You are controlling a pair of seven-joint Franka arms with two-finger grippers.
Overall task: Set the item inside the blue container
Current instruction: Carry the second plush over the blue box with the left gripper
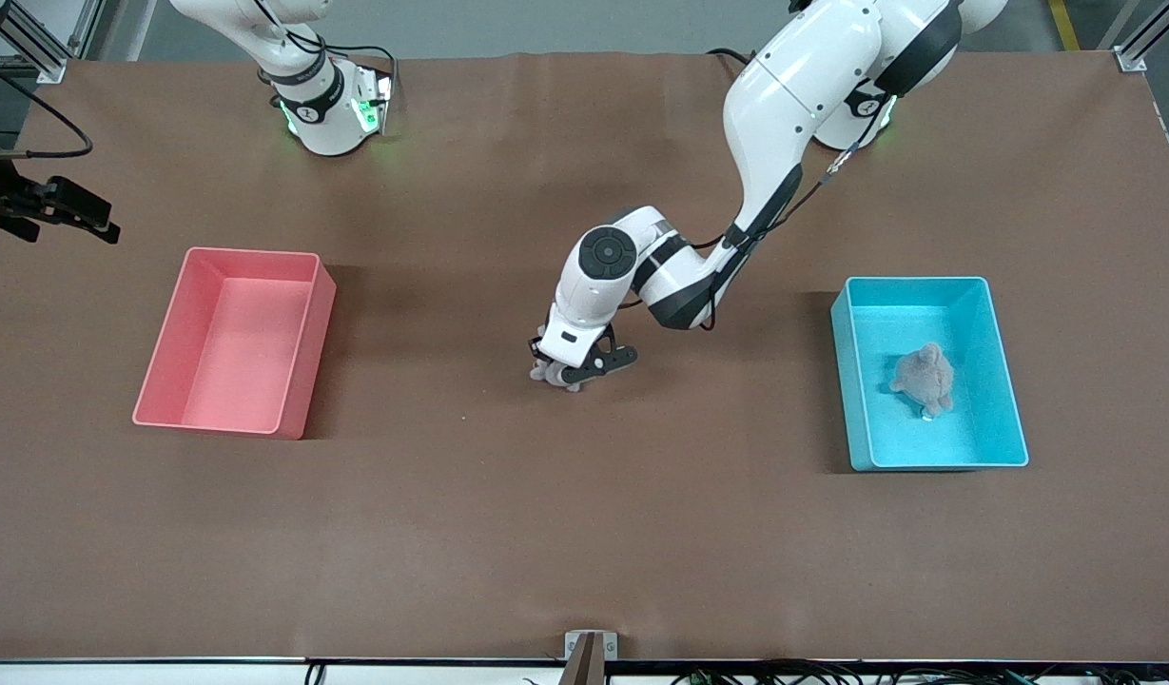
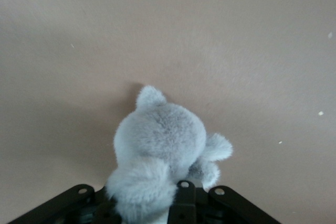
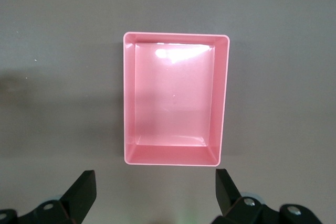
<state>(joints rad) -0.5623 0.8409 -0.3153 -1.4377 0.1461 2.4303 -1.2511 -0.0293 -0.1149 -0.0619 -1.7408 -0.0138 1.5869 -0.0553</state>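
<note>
Left end effector is down at mid-counter, fingers clamped on a grey plush toy held just above the counter surface. Blue container sits toward the left arm's end of the counter, well apart from the held toy; a second greyish-brown plush toy lies inside it. Pink bin sits toward the right arm's end. Right end effector hangs high over the pink bin, fingers spread wide, nothing between them; right arm waits.
</note>
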